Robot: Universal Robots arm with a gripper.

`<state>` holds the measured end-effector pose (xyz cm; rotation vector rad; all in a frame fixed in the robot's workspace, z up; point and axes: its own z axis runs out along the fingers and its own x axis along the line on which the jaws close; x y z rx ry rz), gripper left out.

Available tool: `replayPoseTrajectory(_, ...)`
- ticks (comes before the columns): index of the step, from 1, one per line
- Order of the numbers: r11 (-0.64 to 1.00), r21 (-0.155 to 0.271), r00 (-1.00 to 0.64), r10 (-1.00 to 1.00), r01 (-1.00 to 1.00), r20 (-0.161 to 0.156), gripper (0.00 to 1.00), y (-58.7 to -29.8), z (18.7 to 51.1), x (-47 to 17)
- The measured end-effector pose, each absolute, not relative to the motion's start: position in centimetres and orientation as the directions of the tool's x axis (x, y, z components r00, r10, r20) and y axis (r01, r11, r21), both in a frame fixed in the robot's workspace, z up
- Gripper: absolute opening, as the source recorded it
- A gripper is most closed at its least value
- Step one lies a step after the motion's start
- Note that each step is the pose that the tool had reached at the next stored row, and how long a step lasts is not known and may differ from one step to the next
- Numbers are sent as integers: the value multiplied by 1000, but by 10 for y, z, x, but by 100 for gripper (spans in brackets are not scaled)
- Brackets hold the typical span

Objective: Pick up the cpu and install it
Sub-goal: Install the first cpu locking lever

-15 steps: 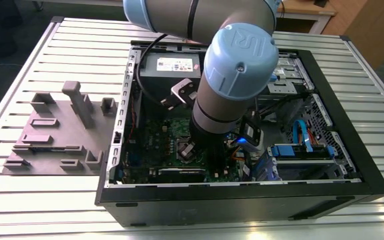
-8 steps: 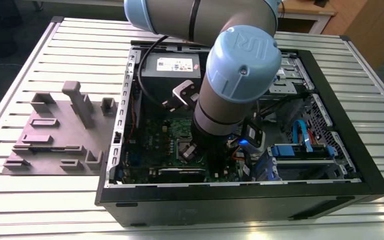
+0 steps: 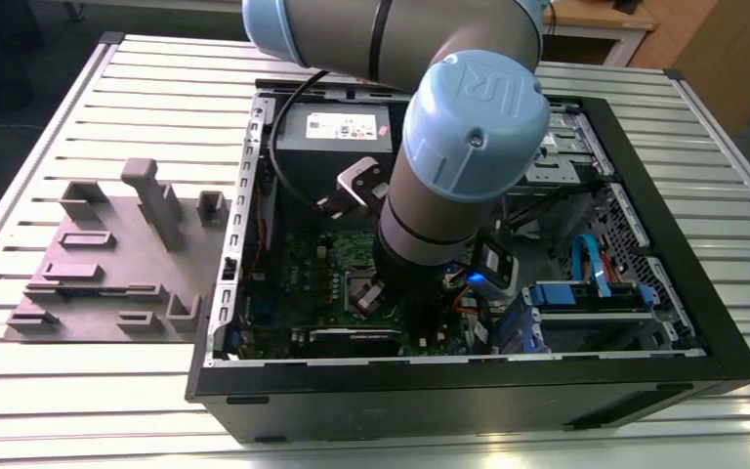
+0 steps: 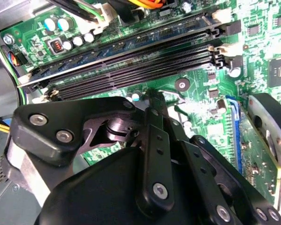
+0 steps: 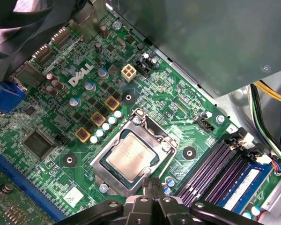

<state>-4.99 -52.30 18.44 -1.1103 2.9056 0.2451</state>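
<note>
Fingers (image 5: 152, 187) pinched together, holding nothing — cpu (image 5: 131, 154) sits in the socket frame (image 5: 139, 123) beside them.

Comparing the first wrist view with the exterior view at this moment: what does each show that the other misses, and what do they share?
First wrist view alone: the cpu, silvery top up, lying inside the socket frame on the board, with small round capacitors beside it.

Exterior view alone: the open computer case on a slatted table, the arm's blue joint over it, and a grey fixture block on the exterior view's left.

Both: the green motherboard and the grey power box.
</note>
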Motion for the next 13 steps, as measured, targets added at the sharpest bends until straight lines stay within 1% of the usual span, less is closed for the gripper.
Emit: replayPoseTrajectory(13, 692, 138, -705, -705, -708, -77, 10, -524, 184, -54)
